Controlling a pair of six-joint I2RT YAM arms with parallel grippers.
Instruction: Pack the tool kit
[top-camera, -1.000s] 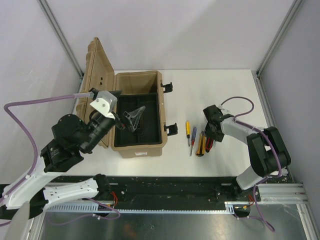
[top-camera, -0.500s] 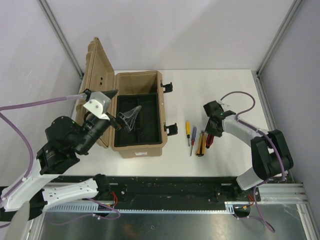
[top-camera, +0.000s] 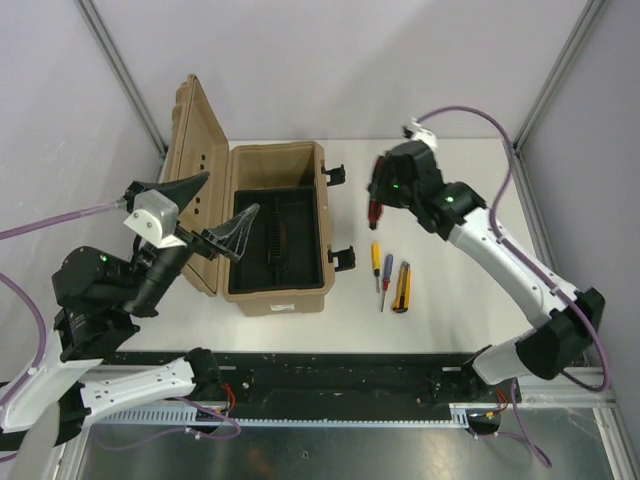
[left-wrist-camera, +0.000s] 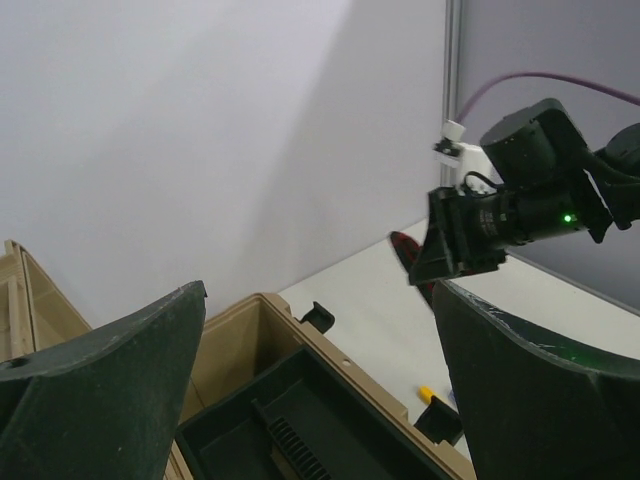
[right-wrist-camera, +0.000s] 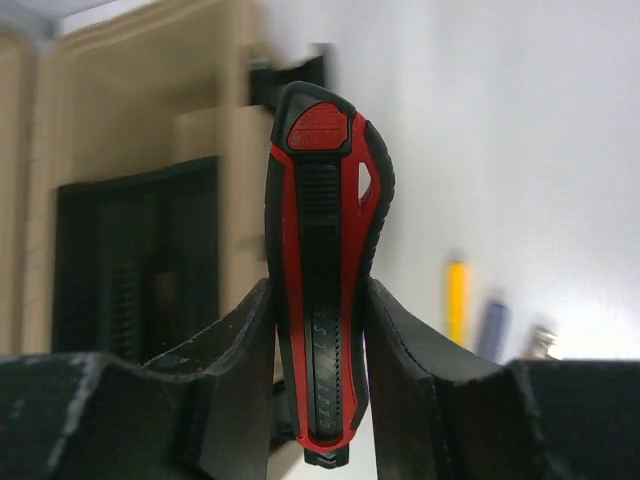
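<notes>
The red-black knife is hanging clamped in the right tool (top-camera: 383, 190), raised above the bench (top-camera: 440, 300) just right of the open tan case (top-camera: 275, 293). 2 screwdrivers (top-camera: 376, 258) and the yellow knife (top-camera: 401, 288) are lying unpacked nearer, so most packing is waiting. The left tool (top-camera: 232, 192) is hovering wide open over the case's left edge.

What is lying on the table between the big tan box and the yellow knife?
A yellow-handled screwdriver and a blue-handled screwdriver lie there side by side, as the top view shows.
</notes>
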